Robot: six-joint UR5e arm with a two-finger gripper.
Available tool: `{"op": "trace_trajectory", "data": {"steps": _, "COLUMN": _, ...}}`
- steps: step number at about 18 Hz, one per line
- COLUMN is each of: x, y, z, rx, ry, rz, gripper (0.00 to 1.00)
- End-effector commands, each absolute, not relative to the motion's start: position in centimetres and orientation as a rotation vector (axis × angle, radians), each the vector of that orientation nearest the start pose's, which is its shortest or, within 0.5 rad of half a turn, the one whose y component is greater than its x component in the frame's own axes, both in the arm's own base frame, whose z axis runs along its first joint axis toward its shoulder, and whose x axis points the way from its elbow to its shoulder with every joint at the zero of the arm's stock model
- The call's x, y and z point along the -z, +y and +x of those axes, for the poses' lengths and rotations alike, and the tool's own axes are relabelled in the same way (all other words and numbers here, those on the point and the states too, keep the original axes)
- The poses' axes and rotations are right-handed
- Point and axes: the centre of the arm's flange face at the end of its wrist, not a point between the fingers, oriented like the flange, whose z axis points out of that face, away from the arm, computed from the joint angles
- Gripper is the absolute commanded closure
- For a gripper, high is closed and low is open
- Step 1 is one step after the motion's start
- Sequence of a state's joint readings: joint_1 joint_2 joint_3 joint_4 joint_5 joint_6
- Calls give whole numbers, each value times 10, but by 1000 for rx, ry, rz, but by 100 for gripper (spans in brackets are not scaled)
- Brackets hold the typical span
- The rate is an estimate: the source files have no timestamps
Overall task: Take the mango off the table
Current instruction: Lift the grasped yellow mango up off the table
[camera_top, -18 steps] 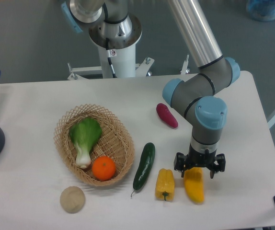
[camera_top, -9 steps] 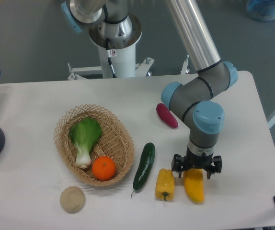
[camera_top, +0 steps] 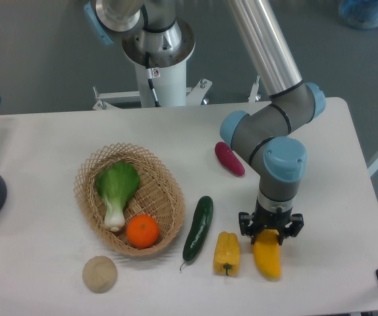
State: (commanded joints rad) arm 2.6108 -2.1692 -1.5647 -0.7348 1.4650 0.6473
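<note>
Lying on the table (camera_top: pixel 347 197), the mango (camera_top: pixel 268 257) points toward the camera.

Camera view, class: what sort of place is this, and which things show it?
Probably a robotics lab set up for pick-and-place tests. An arm on a pedestal reaches over a white table; its gripper is at a mango, near a basket of glossy play-food-like produce.

- Past the far edge I see a grey floor (camera_top: pixel 37 52), evenly lit.
- A white pedestal (camera_top: pixel 164 82) stands on it, with a white metal frame (camera_top: pixel 176 96) at its foot.
- Something blue (camera_top: pixel 367 12) sits blurred in the top right corner.
</note>
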Motion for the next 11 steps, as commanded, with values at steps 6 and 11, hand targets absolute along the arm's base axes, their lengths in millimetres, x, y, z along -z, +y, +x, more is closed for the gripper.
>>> {"op": "trace_trajectory", "data": {"steps": 6, "x": -258, "y": 470, "z": -522, "rx": -229, "ry": -520, "rz": -2808, "gripper": 80}}
{"op": "trace_trajectory", "data": {"steps": 11, "x": -359, "y": 466, "z": -547, "rx": -433, "ry": -427, "rz": -2690, "gripper": 79}}
